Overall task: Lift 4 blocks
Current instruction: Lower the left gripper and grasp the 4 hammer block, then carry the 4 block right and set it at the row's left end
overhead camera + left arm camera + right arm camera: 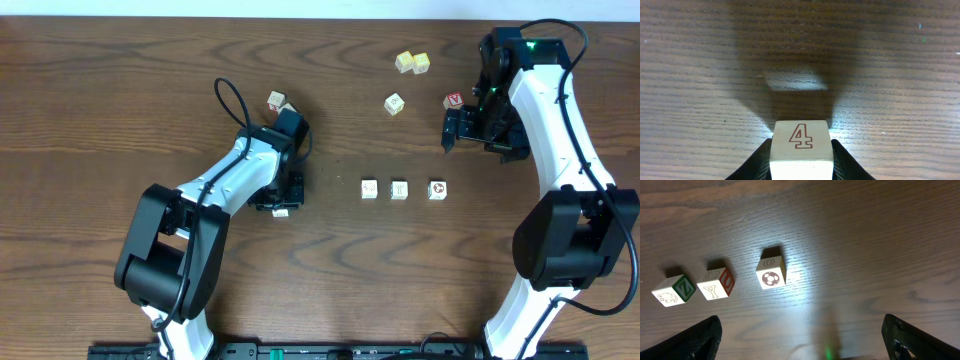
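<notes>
The dark brown wooden table (pixel 100 80) fills the room's middle, and the two white-and-black arms rise from its near edge; the left arm (pixel 225 180) is folded low with its elbow out and its wrist bent down toward the wood; the right arm (pixel 560 130) reaches far up its own side and curls back in over the boards; the left pincer (pixel 282 198) is clamped on a white-faced wooden cube printed with a red-outlined 4 (pixel 801 145), its black fingers (pixel 757 162) lying against both side faces, though I cannot tell whether the cube has left the table; the right pincer (pixel 801 330) stands wide apart over bare wood with nothing in it; a row of three more white-faced wooden cubes (pixel 399 188) sits between the two arms, well apart from either pincer; to my eye the step in hand is raising this first cube, with the other three not yet lifted; done well, the squeeze should be firm and square on the flat sides before any rise, then the lift should go straight up with the wrist level, so the smooth little cube neither twists nor slips out
</notes>
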